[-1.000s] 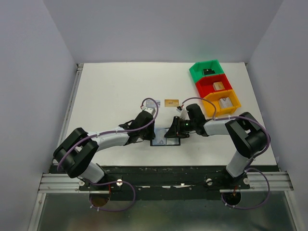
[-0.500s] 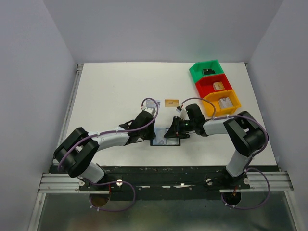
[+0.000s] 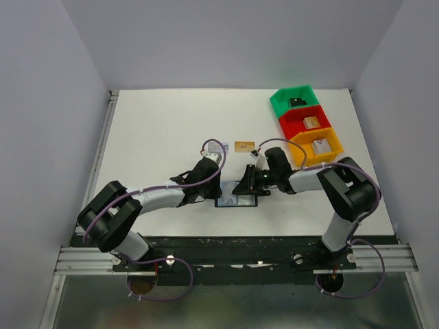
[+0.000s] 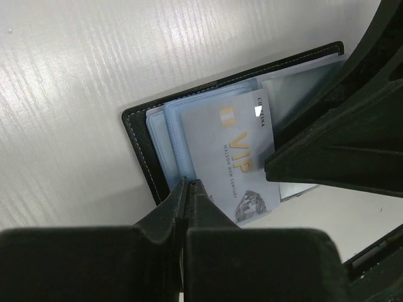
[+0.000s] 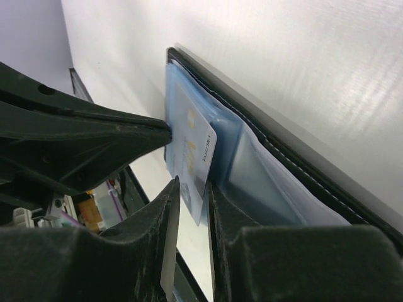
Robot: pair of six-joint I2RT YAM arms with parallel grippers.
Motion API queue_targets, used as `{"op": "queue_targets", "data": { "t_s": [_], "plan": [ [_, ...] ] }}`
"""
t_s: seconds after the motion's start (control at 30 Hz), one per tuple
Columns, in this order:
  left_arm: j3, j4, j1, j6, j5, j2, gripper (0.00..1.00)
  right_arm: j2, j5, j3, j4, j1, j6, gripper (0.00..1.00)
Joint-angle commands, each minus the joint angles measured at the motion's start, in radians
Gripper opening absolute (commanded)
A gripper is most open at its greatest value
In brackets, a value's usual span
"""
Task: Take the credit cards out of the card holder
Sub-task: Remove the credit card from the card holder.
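The card holder (image 3: 236, 201) lies open on the table near the front edge, black with blue-grey pockets (image 4: 135, 138) (image 5: 264, 170). A silver-grey credit card (image 4: 236, 151) (image 5: 192, 141) marked VIP sticks partway out of a pocket. My left gripper (image 4: 189, 182) (image 3: 214, 195) is shut, and its tips rest on the pocket's edge at the holder's left side. My right gripper (image 5: 192, 184) (image 3: 243, 188) stands narrowly open. One of its fingers (image 4: 334, 163) is on each side of the card's free edge. A gold-orange credit card (image 3: 244, 147) lies loose on the table behind the holder.
Green (image 3: 296, 101), red (image 3: 306, 122) and orange (image 3: 319, 146) bins stand in a row at the back right, each with a small item inside. Both arms meet over the holder. The table's front edge runs just below the holder.
My right gripper has shifted slightly to the left over the holder, and its jaws have narrowed a little around the card. The left gripper has stayed where it was.
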Motion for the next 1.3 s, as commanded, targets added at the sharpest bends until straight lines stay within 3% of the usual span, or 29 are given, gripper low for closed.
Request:
{"op": "queue_targets", "data": {
  "t_s": [0.0,0.8,1.27],
  "plan": [
    [-0.022,-0.016,0.003,-0.001,-0.001,0.029,0.02,0.03,-0.059,0.003,0.115,0.004,0.049,0.3],
    [-0.04,0.062,0.003,-0.006,0.056,0.035,0.02,0.097,-0.122,0.041,0.146,0.026,0.072,0.32],
    [-0.054,0.01,0.003,-0.018,0.007,0.003,0.03,-0.011,-0.053,0.02,0.025,0.024,0.011,0.25]
  ]
}}
